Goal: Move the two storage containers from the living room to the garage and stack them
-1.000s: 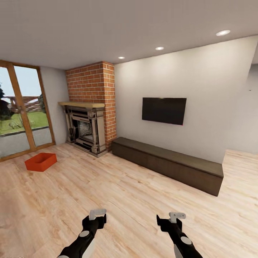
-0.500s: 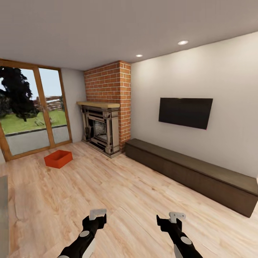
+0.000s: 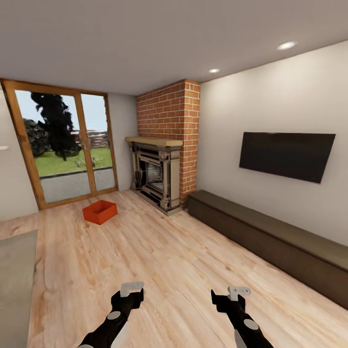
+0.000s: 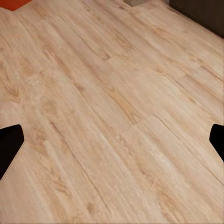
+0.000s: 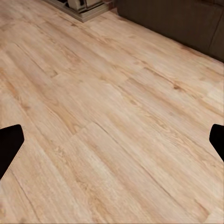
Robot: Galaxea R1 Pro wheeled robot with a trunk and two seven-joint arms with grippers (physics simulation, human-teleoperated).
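container (image 3: 99,211), orange-red and open-topped, sits on the light plank floor (image 3: 159,251) left of frame centre, before the glass doors (image 3: 67,147); it lies well ahead and leftward of both grippers, nearer the left gripper (image 3: 131,290); its long axis is hard to judge; left gripper and right gripper (image 3: 237,292) both look spread wide and hold nothing; brick fireplace (image 3: 162,169) and low bench (image 3: 270,237) stand rightward, off the path; grey rug (image 3: 14,275) at lower left.
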